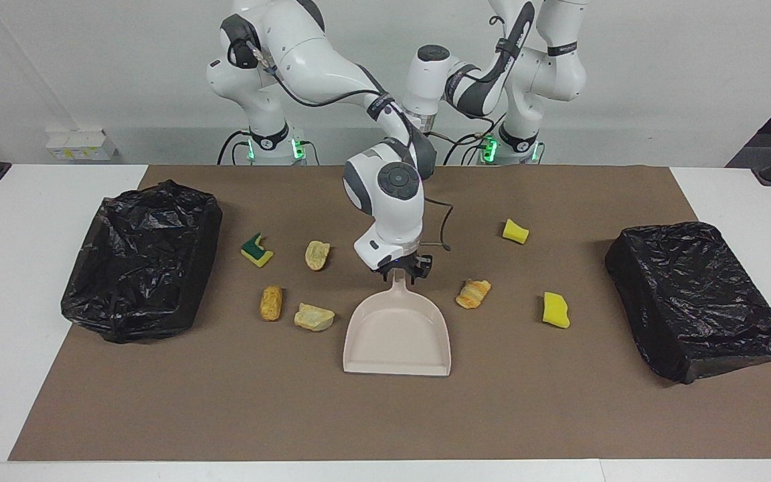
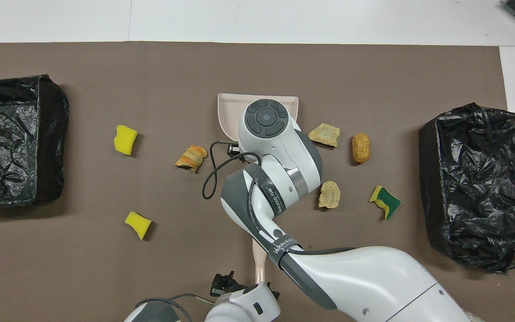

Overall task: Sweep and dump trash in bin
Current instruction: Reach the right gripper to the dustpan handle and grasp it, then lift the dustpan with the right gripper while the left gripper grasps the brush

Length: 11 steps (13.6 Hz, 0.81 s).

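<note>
The beige dustpan (image 1: 395,335) lies flat mid-table, its mouth away from the robots; the right arm covers most of it in the overhead view (image 2: 230,107). My right gripper (image 1: 404,268) is closing at its handle. Seven trash bits lie around it. Toward the right arm's end: a green-and-yellow sponge (image 1: 256,250) (image 2: 385,202) and three bread chunks (image 1: 317,255), (image 1: 271,302), (image 1: 313,317). Toward the left arm's end: a pastry (image 1: 473,293) (image 2: 191,157) and two yellow sponges (image 1: 515,231), (image 1: 555,310). My left gripper (image 2: 244,286) is by a beige handle (image 2: 259,261) close to the robots.
Two bins lined with black bags stand on the brown mat, one at the right arm's end (image 1: 141,261) (image 2: 476,188) and one at the left arm's end (image 1: 697,308) (image 2: 11,138). The right arm hides the left gripper in the facing view.
</note>
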### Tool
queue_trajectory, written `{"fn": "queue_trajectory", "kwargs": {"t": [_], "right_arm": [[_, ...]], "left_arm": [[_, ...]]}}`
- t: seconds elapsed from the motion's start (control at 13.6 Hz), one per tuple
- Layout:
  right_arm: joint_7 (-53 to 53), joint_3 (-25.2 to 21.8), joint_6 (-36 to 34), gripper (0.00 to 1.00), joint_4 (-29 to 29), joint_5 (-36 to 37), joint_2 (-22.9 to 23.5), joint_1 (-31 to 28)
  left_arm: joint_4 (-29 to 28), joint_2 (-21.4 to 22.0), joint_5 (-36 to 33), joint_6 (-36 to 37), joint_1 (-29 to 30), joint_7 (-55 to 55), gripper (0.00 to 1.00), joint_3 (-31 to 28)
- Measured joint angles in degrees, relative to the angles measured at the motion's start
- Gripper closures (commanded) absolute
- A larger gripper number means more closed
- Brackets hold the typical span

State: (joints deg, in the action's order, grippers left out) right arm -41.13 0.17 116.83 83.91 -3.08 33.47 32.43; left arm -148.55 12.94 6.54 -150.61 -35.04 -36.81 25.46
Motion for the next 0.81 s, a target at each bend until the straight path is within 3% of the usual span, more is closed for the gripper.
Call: {"fn": "queue_trajectory", "kwargs": {"t": [0.22,0.29,0.37,0.44,0.66,0.73,0.81], "right_arm": [[-0.06,-0.10,-1.06,1.00,-0.07,-0.06,-0.22,-0.29],[-0.03,-0.13,-1.20,1.00,-0.07,-0.06,-0.29,-0.53],[0.16,-0.22,-1.23,1.00,-0.10,-0.06,-0.43,-0.93],[0.96,-0.24,-1.27,1.00,-0.21,-0.06,-0.93,-1.74],[8.31,-0.26,-5.34,1.00,-0.69,-0.08,-5.02,-4.48],[12.53,-0.26,-7.36,1.00,-0.71,-0.09,-7.04,-5.46],[17.45,-0.27,-9.31,1.00,-0.74,-0.14,-8.94,-6.42]], "left_arm": [[0.69,-1.55,0.00,-0.31,-0.36,-0.37,0.00,0.83],[1.02,-1.97,0.00,-0.31,-0.57,-0.39,0.14,0.85],[1.31,-2.25,0.00,-0.31,-0.72,-0.40,0.47,0.97],[1.48,-2.44,0.00,-0.31,-0.81,-0.41,0.61,1.17],[2.13,-3.30,0.00,-0.31,-0.87,-0.41,0.71,1.35],[2.35,-3.74,-0.01,-0.28,-0.86,-0.47,0.94,1.34],[2.46,-4.07,-0.02,-0.26,-0.87,-0.48,1.00,1.34]]}}
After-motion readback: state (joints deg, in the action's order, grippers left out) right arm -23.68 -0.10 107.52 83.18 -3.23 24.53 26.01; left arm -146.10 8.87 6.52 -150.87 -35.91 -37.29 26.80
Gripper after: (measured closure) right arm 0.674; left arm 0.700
